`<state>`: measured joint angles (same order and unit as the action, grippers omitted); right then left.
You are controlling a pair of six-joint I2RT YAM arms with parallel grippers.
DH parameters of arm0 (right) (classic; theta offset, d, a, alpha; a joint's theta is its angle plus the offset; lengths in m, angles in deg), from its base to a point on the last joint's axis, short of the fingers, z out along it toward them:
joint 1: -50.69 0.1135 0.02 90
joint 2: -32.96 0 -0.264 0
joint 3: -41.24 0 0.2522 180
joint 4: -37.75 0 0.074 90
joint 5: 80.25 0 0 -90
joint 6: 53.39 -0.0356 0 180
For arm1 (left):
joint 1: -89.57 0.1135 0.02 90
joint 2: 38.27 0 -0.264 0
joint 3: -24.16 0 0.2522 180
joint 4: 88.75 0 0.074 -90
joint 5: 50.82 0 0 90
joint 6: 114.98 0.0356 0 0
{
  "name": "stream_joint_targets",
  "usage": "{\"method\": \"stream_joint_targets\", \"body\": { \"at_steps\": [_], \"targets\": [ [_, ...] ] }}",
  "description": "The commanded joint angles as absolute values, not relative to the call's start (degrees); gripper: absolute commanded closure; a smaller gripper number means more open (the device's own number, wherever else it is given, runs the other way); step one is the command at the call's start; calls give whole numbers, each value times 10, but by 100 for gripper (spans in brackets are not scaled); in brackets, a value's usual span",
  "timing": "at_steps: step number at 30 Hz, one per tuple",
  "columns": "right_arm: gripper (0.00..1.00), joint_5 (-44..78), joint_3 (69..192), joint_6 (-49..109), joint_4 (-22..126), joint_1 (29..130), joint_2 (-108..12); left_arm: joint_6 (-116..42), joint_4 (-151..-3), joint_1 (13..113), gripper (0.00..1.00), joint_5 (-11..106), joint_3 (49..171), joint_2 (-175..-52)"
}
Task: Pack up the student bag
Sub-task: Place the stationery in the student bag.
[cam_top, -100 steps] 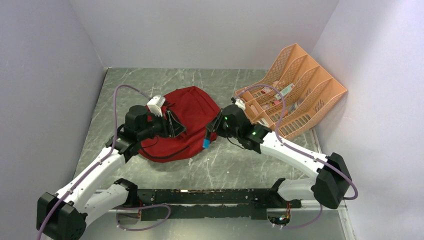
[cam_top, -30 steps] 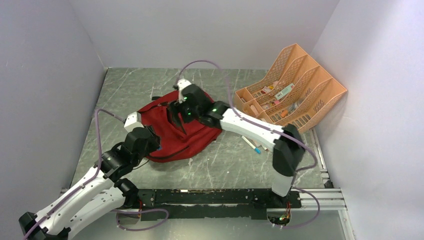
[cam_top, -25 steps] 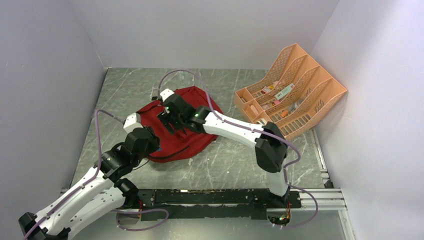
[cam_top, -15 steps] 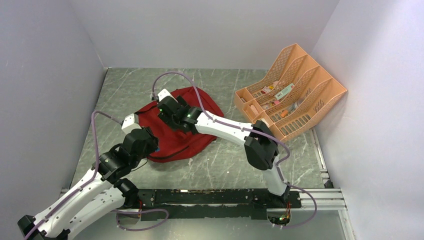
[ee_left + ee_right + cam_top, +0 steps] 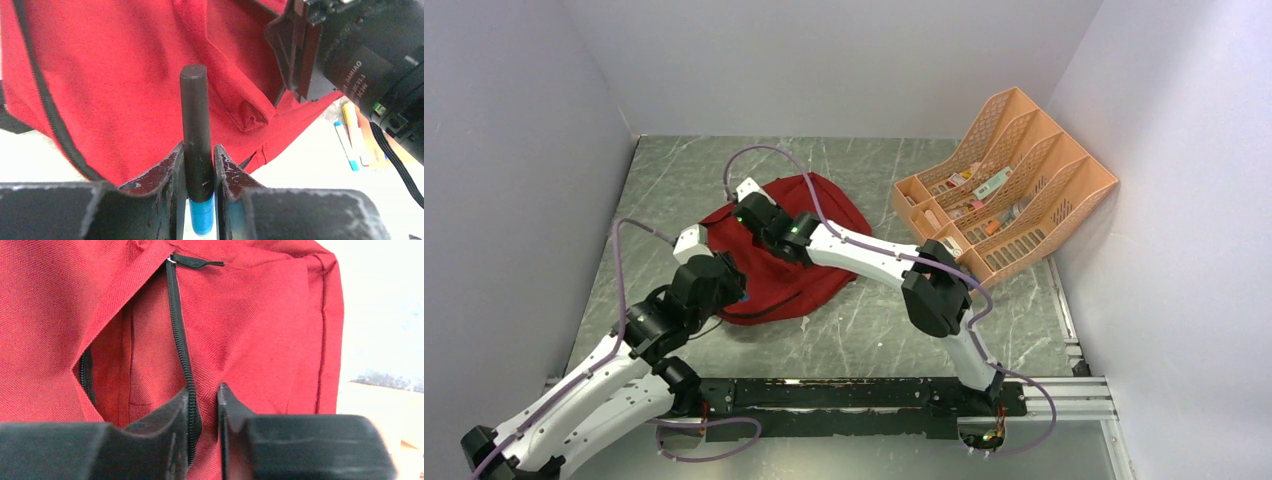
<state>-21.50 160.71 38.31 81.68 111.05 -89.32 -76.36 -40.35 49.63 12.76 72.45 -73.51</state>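
The bag (image 5: pixel 832 203) lay flat on the table (image 5: pixel 874 320), left of centre in the top view. Its zip (image 5: pixel 177 325) was part open, leaving a dark slit (image 5: pixel 86 371) at the left of the right wrist view. The right gripper (image 5: pixel 204 388) had narrow jaws about the zip's edge and was still closing on it, low in the frame. The left gripper (image 5: pixel 197 147) clamped a black pen (image 5: pixel 194 110) by its lower barrel, blue end below the jaws, beside the bag's lower-left edge.

The step looked like opening the mouth for the pen. To do it well, the right gripper would need to pinch the edge and lift it up and away from the slit, just enough for a clear gap, without dragging the soft bag. The left would then need to tip the pen in end-first and let go only once most of the barrel was inside. The organiser (image 5: pixel 1014 190) stood well apart, upper right.
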Motion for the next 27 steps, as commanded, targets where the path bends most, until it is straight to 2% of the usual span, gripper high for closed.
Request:
{"method": "stream_joint_targets", "body": {
  "at_steps": [1,5,9,14,19,27],
  "targets": [
    [83,-191,1611,367,808,1096,-863,-733,-477,498,86,190,728,-768],
    [100,-130,1589,333,800,1065,-837,-710,-529,500,87,241,753,-821],
    [100,-11,1539,293,763,1022,-797,-689,-562,516,87,272,792,-880],
    [100,91,1483,257,709,985,-765,-691,-604,583,88,363,824,-917],
    [100,133,1437,228,657,965,-732,-707,-644,670,90,454,820,-955],
    [100,138,1425,220,645,964,-719,-739,-717,701,92,540,843,-1036]
  ]
}}
